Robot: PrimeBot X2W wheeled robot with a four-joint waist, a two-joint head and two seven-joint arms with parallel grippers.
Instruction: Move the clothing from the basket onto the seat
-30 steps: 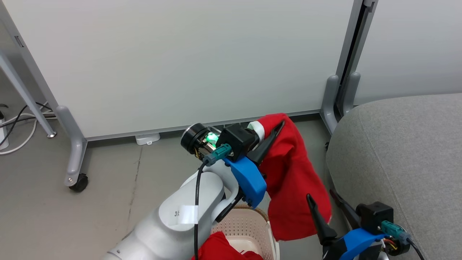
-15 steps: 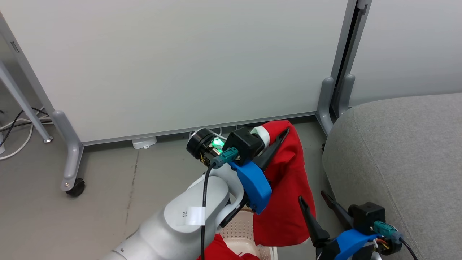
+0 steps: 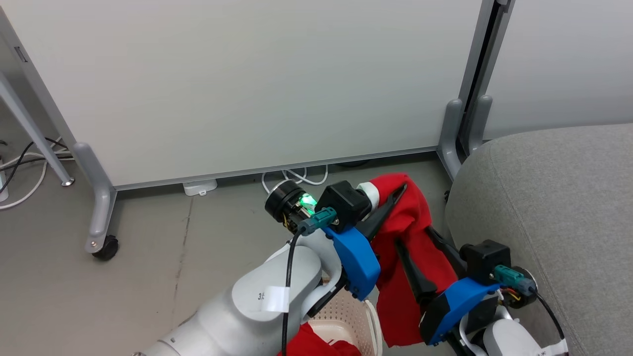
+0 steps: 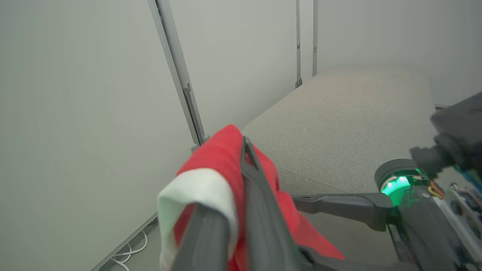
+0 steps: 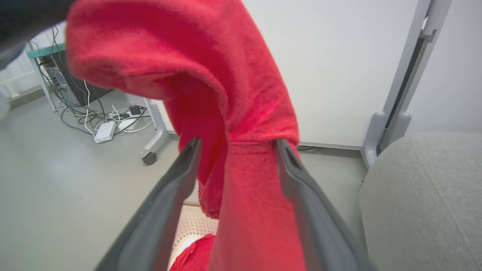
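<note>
The left gripper [image 3: 395, 195] pinches the red garment [image 5: 226, 82]; the right gripper [image 5: 238, 143], spread around it, should close before reaching the seat [image 3: 544, 198].

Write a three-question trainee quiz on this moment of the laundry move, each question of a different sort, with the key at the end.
1. True or false: the bright red fabric garment already lies on the large light grey upholstered seat.
2. Which gripper is clamped on that garment? A. the left gripper B. the right gripper C. both
3. Short answer: what lies inside the cream-white perforated plastic basket?

Key
1. False: it hangs from the left gripper, beside the seat.
2. A: the right gripper's jaws stand open on either side of the hanging cloth.
3. More red fabric.
</note>
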